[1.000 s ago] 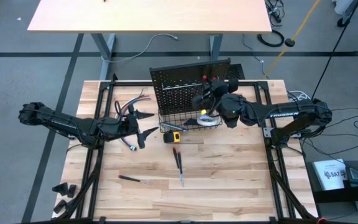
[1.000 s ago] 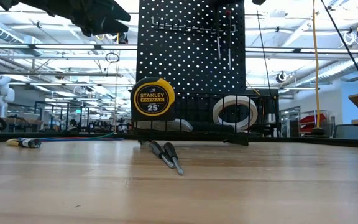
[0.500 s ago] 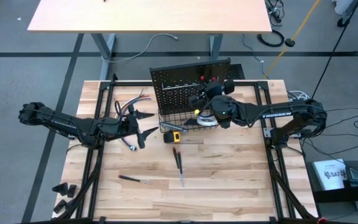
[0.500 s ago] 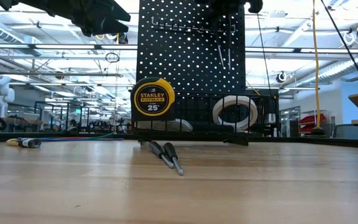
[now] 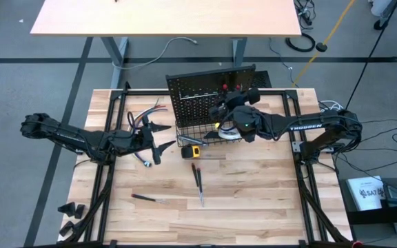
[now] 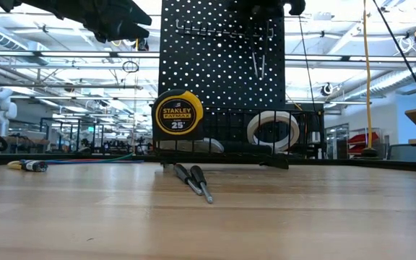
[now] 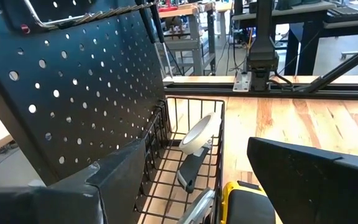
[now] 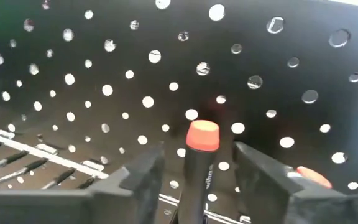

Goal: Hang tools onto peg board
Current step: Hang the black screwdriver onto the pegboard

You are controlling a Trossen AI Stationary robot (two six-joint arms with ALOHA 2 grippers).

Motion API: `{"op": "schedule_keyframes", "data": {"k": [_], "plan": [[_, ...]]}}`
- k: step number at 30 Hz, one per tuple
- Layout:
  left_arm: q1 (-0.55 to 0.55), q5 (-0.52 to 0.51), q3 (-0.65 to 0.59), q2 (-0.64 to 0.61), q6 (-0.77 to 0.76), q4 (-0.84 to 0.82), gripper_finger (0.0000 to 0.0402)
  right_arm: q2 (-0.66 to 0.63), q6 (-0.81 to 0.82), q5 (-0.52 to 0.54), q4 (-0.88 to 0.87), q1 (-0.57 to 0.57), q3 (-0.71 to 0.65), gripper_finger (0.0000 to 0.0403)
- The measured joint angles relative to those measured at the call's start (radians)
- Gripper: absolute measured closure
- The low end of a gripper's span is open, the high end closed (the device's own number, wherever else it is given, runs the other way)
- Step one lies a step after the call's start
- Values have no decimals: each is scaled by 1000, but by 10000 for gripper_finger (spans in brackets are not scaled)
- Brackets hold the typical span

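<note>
The black peg board (image 5: 209, 93) stands upright at the table's far middle, with a wire basket (image 5: 209, 134) at its foot. My right gripper (image 8: 197, 168) is open at the board's top right. Its fingers stand on either side of a dark screwdriver handle with a red end (image 8: 202, 135), with a gap on each side. That screwdriver's shaft (image 6: 256, 63) hangs down from the board's rail beside another shaft (image 6: 264, 65). The white tape roll (image 5: 231, 132) and the utility knife (image 7: 191, 174) lie in the basket. My left gripper (image 5: 158, 138) waits open at the table's left.
The yellow tape measure (image 5: 194, 151) stands in front of the basket. Two screwdrivers (image 5: 198, 182) lie mid-table and one more (image 5: 147, 198) lies near the left front. Coloured cables (image 5: 143, 114) lie left of the board. Bare wood stretches along the near side.
My right gripper has gone a little toward the table's left and down, closer to the peg board's top, and is still moving and opening. One hanging screwdriver shaft has swung and now hangs close beside the other.
</note>
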Motion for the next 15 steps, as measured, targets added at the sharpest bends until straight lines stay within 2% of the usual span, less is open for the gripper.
{"op": "schedule_keyframes", "data": {"k": [7,15], "plan": [[0,0,0,0,0,-1,112,-1,-56,-1,24,38,0,160],[0,2,0,0,0,0,112,-1,-123,19,57,92,0,138]]}}
